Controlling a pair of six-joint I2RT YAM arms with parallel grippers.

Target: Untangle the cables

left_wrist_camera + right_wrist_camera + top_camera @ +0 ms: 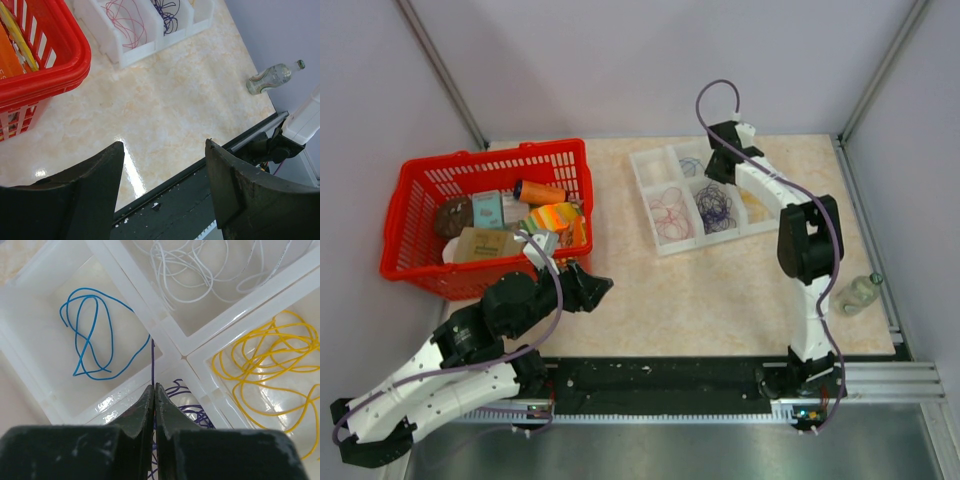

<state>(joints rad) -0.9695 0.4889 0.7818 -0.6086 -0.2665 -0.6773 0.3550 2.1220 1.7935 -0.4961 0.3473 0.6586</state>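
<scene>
Right gripper (154, 389) pinches 1 hair-thin purple wire (152, 362), taut and straight across the glossy white plastic tray (170, 332); left gripper (164, 145) gapes, empty.

I see a pale marbled table (700, 300) carrying a red basket (440, 275) at the left and a white divided tray (140, 52) toward the back. Near its right edge a small bottle (855, 295) seems to stand upright.

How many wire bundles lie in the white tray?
5: blue far middle, white far right, yellow near right, purple near middle, pink-red near left. Others may be hidden.
</scene>
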